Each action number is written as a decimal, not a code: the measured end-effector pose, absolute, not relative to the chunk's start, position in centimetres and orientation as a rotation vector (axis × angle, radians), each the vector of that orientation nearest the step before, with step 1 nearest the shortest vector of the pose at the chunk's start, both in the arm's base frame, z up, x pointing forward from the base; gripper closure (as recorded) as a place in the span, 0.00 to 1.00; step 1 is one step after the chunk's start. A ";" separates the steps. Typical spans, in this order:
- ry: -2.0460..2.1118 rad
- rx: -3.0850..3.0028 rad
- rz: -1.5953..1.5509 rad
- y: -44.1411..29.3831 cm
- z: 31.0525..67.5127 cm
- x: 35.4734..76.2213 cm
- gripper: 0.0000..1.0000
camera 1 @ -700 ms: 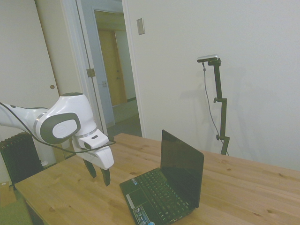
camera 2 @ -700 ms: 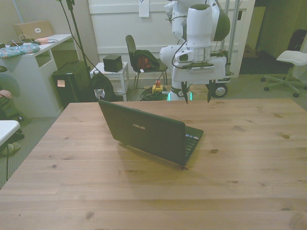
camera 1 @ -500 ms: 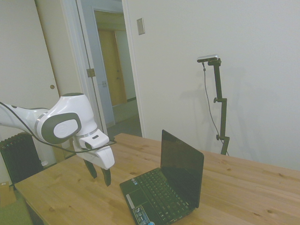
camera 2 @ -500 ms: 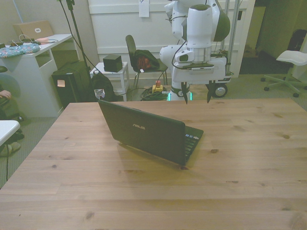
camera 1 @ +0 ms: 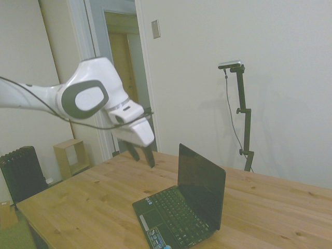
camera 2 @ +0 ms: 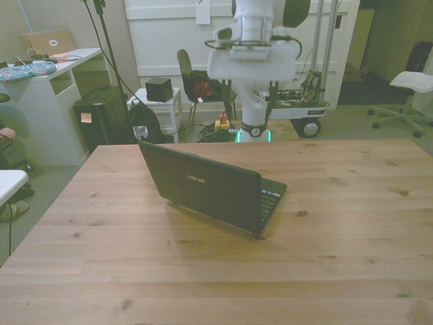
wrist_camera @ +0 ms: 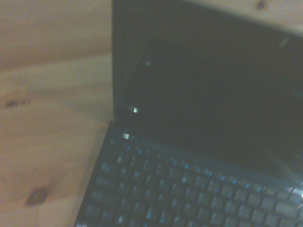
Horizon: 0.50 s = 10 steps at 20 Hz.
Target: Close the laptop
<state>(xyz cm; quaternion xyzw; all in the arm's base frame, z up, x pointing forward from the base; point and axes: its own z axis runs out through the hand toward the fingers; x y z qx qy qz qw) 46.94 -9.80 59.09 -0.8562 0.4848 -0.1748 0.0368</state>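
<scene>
1. The laptop (camera 1: 179, 207) sits open on the wooden bench (camera 1: 83, 202), lid upright, roughly midway between the bench's two side edges in the front view and closer to its far edge than its near one.
2. The end effector (camera 1: 142, 157) hangs in the air above the bench, clear of the laptop and near the top edge of the lid, touching nothing. Its two dark fingers stand wide apart.
3. Bare wood lies all round the laptop: wide on both sides and broadest toward the near edge in the front view.
4. The side view shows the keyboard, dark screen and stickers by the palm rest; the front view shows the lid's back and a corner of the keyboard.
5. The wrist view, blurred, shows the screen (wrist_camera: 208, 94) and keys close up.
</scene>
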 end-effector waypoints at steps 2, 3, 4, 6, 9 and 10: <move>1.547 -2.583 -0.583 -11.8 61.8 48.6 0.00; 1.574 -2.560 -0.597 -13.0 62.6 49.5 0.00; 1.602 -2.541 -0.605 -14.5 63.2 50.5 0.00; 1.663 -2.509 -0.603 -17.6 63.7 52.5 0.00; 1.745 -2.455 -0.578 -21.5 63.6 55.1 0.00; 1.766 -2.436 -0.563 -22.7 63.4 55.8 0.00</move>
